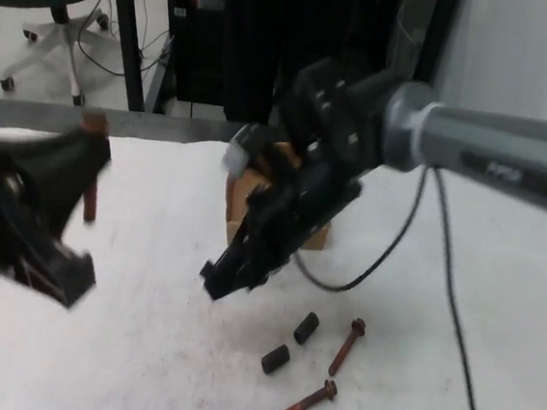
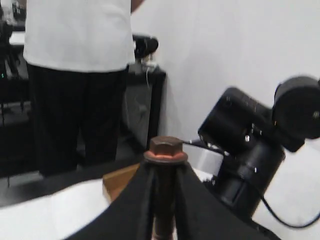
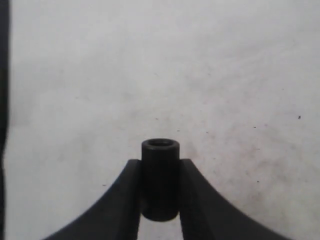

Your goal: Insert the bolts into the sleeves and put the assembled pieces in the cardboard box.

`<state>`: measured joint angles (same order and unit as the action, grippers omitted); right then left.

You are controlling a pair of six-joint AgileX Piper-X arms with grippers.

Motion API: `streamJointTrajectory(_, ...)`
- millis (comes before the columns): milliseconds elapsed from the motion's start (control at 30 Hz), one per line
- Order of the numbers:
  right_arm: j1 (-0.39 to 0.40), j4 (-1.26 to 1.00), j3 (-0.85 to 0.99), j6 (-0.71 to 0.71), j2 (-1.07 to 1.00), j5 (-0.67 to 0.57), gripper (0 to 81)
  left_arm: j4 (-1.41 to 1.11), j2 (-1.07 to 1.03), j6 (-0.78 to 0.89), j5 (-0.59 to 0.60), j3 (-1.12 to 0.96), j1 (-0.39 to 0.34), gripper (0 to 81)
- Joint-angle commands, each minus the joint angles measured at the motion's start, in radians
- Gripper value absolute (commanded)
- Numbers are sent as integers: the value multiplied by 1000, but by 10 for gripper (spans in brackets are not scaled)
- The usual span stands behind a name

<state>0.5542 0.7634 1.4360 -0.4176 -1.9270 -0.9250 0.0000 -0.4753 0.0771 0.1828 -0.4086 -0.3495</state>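
White bench with two loose sleeves and two loose bolts toward its near edge; left claw clamps a bolt — right claw clamps a sleeve.

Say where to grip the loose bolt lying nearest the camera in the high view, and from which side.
Probably mid-shank, straight down from above, closing across its length: the bolt lies flat on the bench, clear of the sleeves, its shank bare and straight.

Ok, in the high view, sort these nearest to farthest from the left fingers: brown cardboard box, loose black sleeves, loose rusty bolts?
1. Brown cardboard box, mid-bench.
2. Both black sleeves, nearer the front; too close to split.
3. Both rusty bolts, front right, farthest from the left fingers.
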Motion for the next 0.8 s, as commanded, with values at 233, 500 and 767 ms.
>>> streamJointTrajectory(233,-53,-147,-267,-6,277,-215,8,-243,5,211,221,11,2,2)
streamJointTrajectory(500,-17,-943,-609,507,571,151,8,-340,-78,267,415,24,0,2)
streamJointTrajectory(767,12,-1655,-884,924,617,237,8,-636,-228,407,457,24,0,2)
